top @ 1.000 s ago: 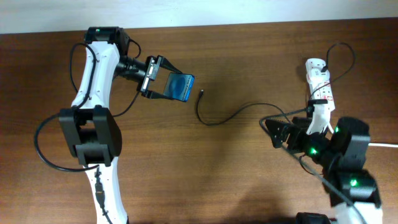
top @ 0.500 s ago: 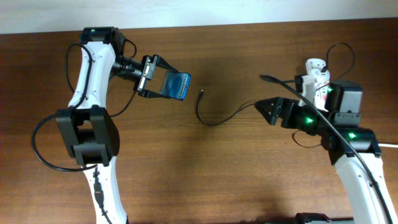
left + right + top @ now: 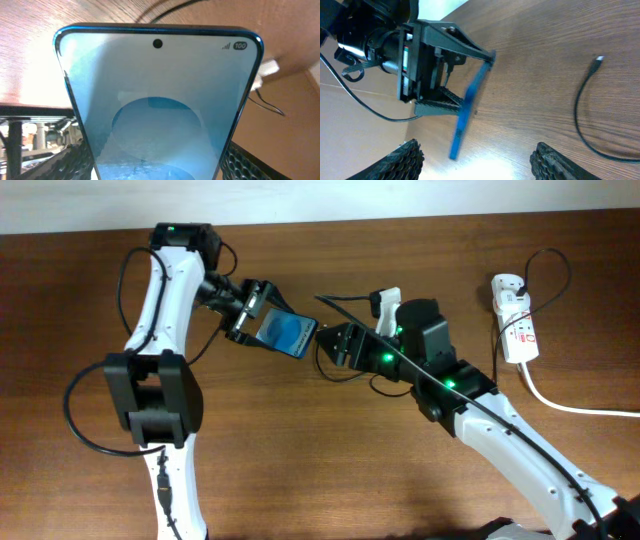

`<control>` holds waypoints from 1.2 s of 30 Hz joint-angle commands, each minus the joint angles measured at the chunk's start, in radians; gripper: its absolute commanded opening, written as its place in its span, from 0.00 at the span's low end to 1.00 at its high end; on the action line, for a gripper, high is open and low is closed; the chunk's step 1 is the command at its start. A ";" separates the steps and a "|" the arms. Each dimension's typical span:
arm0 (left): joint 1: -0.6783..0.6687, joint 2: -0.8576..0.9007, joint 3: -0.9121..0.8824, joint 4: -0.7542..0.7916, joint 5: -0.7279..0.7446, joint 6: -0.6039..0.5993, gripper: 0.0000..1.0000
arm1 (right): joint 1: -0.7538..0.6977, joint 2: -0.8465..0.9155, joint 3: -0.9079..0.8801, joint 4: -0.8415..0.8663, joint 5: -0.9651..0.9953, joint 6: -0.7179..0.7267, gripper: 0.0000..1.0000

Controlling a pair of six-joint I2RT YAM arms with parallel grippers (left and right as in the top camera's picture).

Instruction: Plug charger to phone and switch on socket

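My left gripper (image 3: 262,320) is shut on the phone (image 3: 288,333), a blue-screened handset held tilted above the table. The phone fills the left wrist view (image 3: 157,100), clamped between the two fingers (image 3: 157,167). My right gripper (image 3: 335,345) is open and empty, just right of the phone. In the right wrist view its fingers (image 3: 480,160) frame the phone edge-on (image 3: 467,112). The charger's black cable (image 3: 577,107) lies on the wood with its plug tip (image 3: 598,60) free; overhead, only a loop (image 3: 328,372) shows under the right arm. The socket (image 3: 515,320) lies at the far right.
The socket's thick white cord (image 3: 560,402) runs off to the right edge. A thin black cable (image 3: 548,265) loops above the strip. The left arm's base (image 3: 150,395) stands on the left side. The table's far edge meets a white wall.
My right arm has swung from beside the socket to the table's middle, its open gripper now next to the phone. The left gripper has shifted the phone slightly down.
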 commanded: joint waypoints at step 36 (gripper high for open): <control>-0.103 -0.006 0.020 0.034 -0.114 -0.103 0.00 | 0.120 0.269 0.016 0.248 0.137 0.215 0.04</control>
